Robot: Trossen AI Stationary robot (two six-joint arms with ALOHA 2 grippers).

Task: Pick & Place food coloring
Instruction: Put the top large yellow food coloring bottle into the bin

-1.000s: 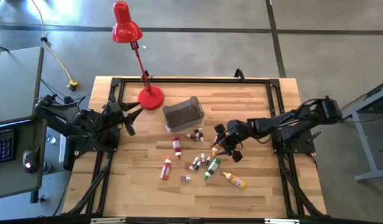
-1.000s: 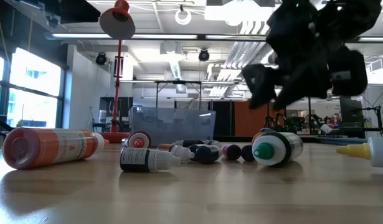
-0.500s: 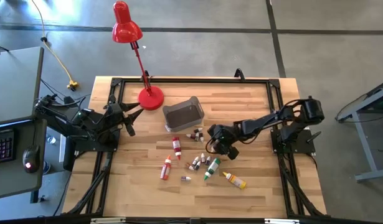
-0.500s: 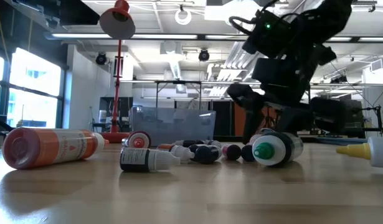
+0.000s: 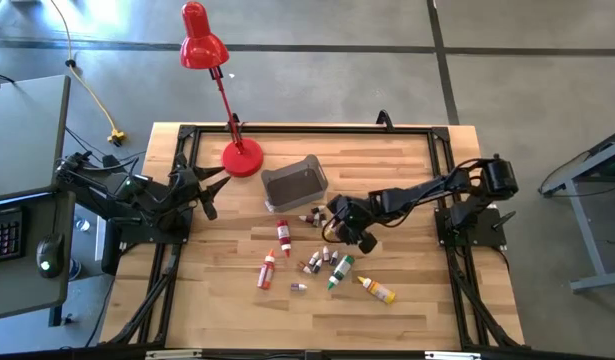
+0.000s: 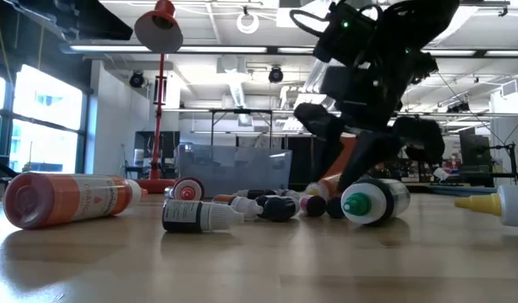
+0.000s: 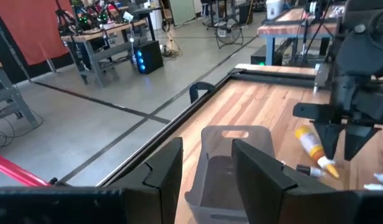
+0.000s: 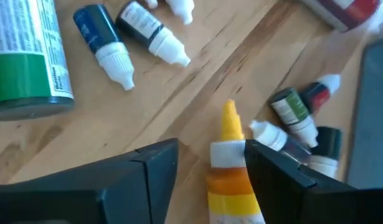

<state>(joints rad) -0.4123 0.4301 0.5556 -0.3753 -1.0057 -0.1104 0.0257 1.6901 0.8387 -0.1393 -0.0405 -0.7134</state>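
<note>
The food coloring bottles lie scattered on the wood table around the middle (image 5: 317, 255), red, green, yellow and small dark ones. My right gripper (image 5: 339, 229) is open and low among them. Its fingers stand on either side of a yellow-orange bottle (image 8: 230, 163), whose pointed cap (image 8: 230, 119) sticks out ahead of them. The left wrist view shows that bottle (image 7: 311, 144) slanting, cap down, beside the fingers. My left gripper (image 5: 202, 192) waits open at the table's left edge. My right gripper (image 8: 211, 149) comes down slanting from the table's right over the yellow-orange bottle's neck (image 8: 227, 154). One finger (image 8: 272, 171) is right beside the neck, and a gap shows on the other side. Whether that finger touches the bottle I cannot tell.
A grey bin (image 5: 294, 183) stands left of and beyond my right gripper. The red desk lamp's base (image 5: 243, 158) is at the far left. A big green bottle (image 6: 372, 200) and a big red one (image 6: 69, 200) lie near the front. Bare wood lies right of the bottles (image 5: 407, 270).
My right gripper has travelled toward the table's left, nearer the grey bin. It has come down from above the bottles to table height among them. The left arm has kept still.
</note>
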